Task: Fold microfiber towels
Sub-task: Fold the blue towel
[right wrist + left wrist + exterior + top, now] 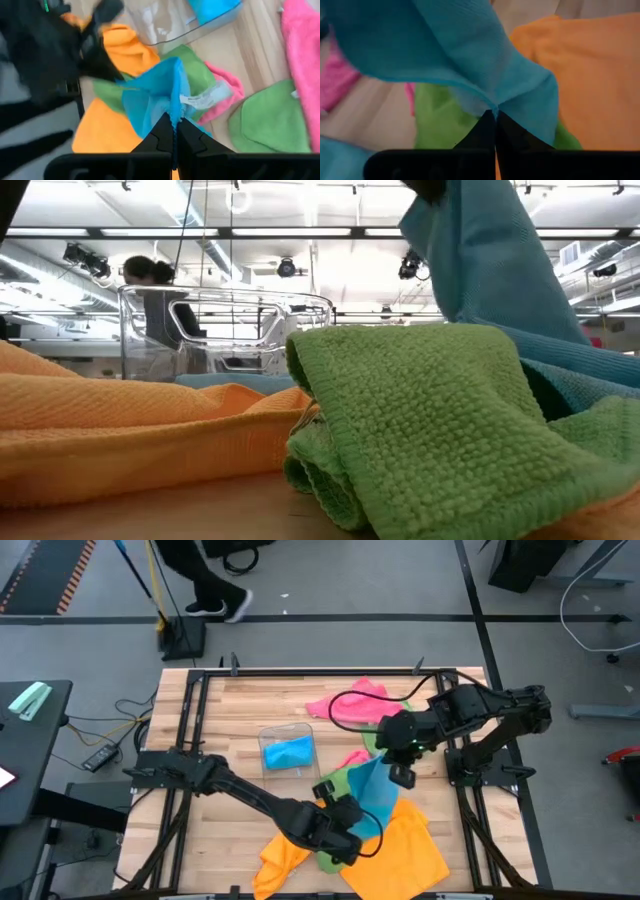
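Observation:
A sky blue towel (pixel 375 795) is raised over the pile near the table's front, and both grippers are shut on it. My right gripper (pixel 397 772) has its upper end and my left gripper (pixel 352 827) its lower, nearer end. Under it lie an orange towel (pixel 405 850) and a green towel (pixel 430 430), bunched on the wood. A pink towel (pixel 350 705) lies at the far side. Another blue cloth (pixel 288 752) sits in a clear tray (pixel 268 735). My left gripper pinches a gathered bit of the blue towel's edge (pixel 492 106) between its two shut fingers, slanting down at it from the table's left. The cloth fans out beyond the fingertips, lifted off the towels below. One layer or several, I cannot tell. My right gripper pinches the blue towel at a bunched edge (pixel 172 111) close to its white label (pixel 205 100), fingers slanting down from the table's right. The cloth hangs below the fingers and runs slack toward the other gripper; part of it (pixel 580 365) lies on the pile.
The clear tray (pixel 230 330) stands left of the pile at mid-table. Bare wood (pixel 230 710) lies at the far left. The table's black frame rails (pixel 190 720) run along the sides. A person (pixel 150 280) stands beyond the far edge.

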Tool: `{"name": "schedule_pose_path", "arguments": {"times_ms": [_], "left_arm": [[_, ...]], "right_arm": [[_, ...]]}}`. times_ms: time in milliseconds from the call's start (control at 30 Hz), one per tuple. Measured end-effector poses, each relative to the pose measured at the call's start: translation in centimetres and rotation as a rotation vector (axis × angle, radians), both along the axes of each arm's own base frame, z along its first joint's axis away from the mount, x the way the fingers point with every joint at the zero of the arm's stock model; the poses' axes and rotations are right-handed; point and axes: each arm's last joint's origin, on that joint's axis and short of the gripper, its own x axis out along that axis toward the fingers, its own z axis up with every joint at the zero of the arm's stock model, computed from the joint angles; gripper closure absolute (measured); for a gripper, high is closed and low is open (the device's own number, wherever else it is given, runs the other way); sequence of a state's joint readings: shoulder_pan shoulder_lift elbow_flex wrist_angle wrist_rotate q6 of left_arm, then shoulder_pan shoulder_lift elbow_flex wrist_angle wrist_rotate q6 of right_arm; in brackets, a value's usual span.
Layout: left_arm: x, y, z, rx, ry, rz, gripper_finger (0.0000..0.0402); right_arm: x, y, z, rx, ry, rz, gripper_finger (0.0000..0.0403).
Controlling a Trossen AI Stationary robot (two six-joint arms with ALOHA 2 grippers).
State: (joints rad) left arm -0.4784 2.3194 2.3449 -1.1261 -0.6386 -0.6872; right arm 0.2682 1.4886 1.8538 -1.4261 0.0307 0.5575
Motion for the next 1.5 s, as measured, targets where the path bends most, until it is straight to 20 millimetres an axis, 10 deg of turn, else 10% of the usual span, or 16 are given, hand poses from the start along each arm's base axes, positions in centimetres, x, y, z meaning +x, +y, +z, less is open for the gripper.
{"name": "schedule_pose_path", "arguments": {"times_ms": [467, 833, 1500], "left_arm": [[-4.0, 4.9, 9.5, 0.06, -0.027, -0.167, 0.0396], [-6.9, 10.1, 16.4, 0.079, -0.191, -0.242, 0.0398], [-8.6, 18.8, 20.9, 0.251, -0.288, -0.241, 0.0398]], "right_arm": [[-5.2, 0.9, 2.3, -0.095, -0.097, 0.31, 0.0397], [-8.8, -0.2, 3.7, 0.053, -0.104, 0.228, 0.0397], [-12.5, -3.7, 8.4, -0.146, -0.36, 0.23, 0.0397]]}}
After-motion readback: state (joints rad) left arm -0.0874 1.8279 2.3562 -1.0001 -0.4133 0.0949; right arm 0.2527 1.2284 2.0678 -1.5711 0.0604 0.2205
